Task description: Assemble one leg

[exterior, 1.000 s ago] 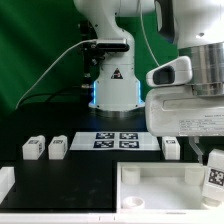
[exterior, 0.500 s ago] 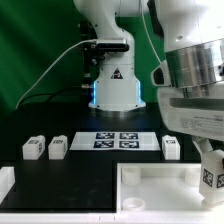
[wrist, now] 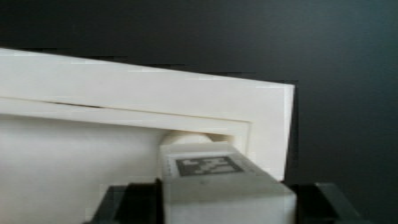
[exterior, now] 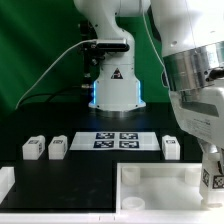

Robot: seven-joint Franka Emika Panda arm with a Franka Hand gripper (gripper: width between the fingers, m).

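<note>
so, my claw (wrist: 222,200) is pinching the leg (wrist: 205,160) at a corner of the white tray piece (wrist: 125,85); i judge pickup and carry done, seating it firmly there is left.

White leg (wrist: 210,170), black-white tagged; black table (exterior: 85,170).

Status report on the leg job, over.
Pincer shut on leg. Leg upright over tray corner, seating unclear. Spare legs rest apart beside marker board, nothing blocking.
</note>
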